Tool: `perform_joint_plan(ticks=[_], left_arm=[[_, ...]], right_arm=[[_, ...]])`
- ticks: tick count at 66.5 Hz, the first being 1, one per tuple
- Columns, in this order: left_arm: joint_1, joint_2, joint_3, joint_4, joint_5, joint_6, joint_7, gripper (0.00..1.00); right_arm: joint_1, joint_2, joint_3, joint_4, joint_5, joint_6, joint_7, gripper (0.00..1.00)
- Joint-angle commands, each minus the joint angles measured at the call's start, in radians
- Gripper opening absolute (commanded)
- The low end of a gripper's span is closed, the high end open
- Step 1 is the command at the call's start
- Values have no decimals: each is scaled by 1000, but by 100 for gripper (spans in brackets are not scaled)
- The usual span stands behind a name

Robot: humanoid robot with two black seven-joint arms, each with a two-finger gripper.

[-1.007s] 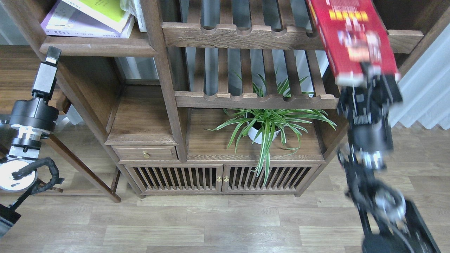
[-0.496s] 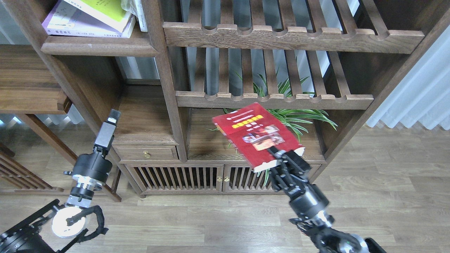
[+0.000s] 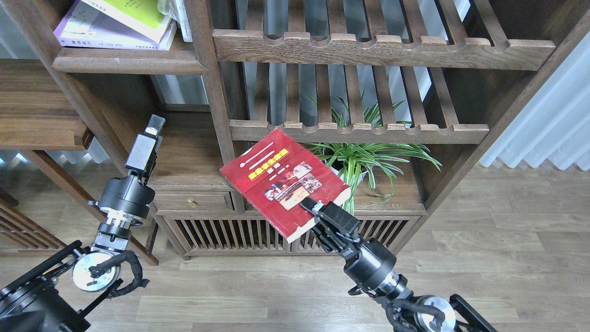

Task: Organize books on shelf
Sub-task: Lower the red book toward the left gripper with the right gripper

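Red book [image 3: 286, 182] – yellow title bars, small colour photos, white page edge. Lilac-white book [image 3: 99, 34] under yellow-green book [image 3: 138, 14]. Shelf [image 3: 129, 62] dark brown wood. Plant [image 3: 364, 159] – striped green-and-white leaves, white pot. Floor [image 3: 276, 295] grey-brown planks. Arms black.

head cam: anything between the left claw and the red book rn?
Head view: the left claw and the red book in the right claw have the cabinet's upright post between them in the image; depth can't be judged.
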Motion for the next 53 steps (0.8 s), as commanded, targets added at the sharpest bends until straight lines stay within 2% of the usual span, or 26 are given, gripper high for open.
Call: perform_joint_plan(ticks=[1, 4, 7, 10, 14, 30, 40, 53], left_arm=[[81, 1, -13, -12, -2, 0, 143, 100], [112, -5, -14, -12, -2, 0, 232, 100], [126, -10, -14, -12, -1, 0, 284, 100], [132, -25, -17, -11, -2, 0, 330, 100], [132, -57, -17, -11, 0, 0, 367, 100], [132, -143, -21, -11, 0, 0, 378, 100], [144, -180, -28, -11, -2, 0, 432, 100], [186, -224, 36, -8, -2, 0, 468, 100]], right_arm=[[-20, 1, 0, 3, -24, 0, -9, 5], [-19, 1, -2, 0, -24, 0, -9, 5], [-14, 1, -6, -2, -24, 0, -9, 5], [-5, 1, -8, -8, -24, 0, -9, 5], [14, 1, -8, -20, -24, 0, -9, 5], [84, 1, -9, -77, -3, 0, -9, 6], [110, 1, -38, -92, 48, 0, -14, 6], [112, 1, -84, -103, 56, 0, -34, 6]])
